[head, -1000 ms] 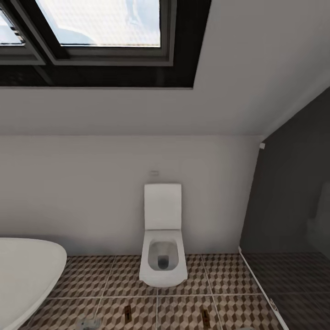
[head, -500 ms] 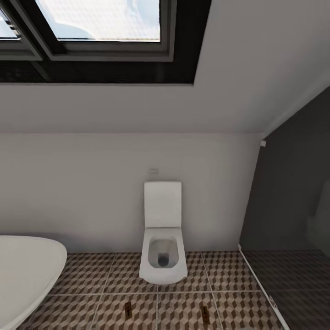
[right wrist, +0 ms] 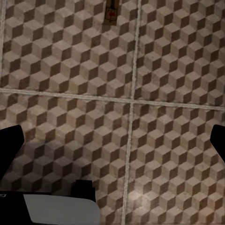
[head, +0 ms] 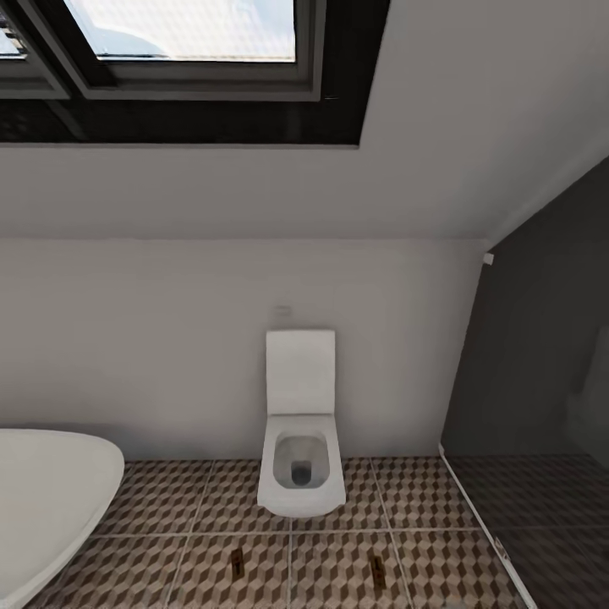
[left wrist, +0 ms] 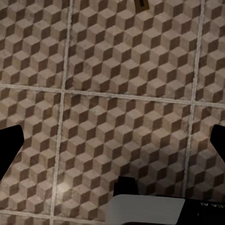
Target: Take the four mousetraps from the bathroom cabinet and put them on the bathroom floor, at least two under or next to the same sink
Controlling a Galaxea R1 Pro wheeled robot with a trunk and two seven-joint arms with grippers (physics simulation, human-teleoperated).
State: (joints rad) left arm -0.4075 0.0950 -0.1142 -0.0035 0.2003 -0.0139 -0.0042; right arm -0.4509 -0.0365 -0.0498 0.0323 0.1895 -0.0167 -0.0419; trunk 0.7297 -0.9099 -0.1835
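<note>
Two mousetraps lie flat on the cube-patterned bathroom floor in front of the toilet: one mousetrap to the left, another mousetrap to the right. In the left wrist view a mousetrap lies well ahead of my open left gripper, whose dark fingertips stand far apart over bare tiles. The right wrist view likewise has a mousetrap ahead of my open right gripper, with nothing between the fingers. The cabinet and the bathroom sink are out of view.
A white toilet stands against the back wall. A white rounded bathtub fills the lower left. A dark glass shower partition closes off the right side. A skylight sits in the sloped ceiling.
The whole head view has shifted upward in the picture, so the camera moved; the two mousetraps now sit a little higher in it. Nothing on the floor moved.
</note>
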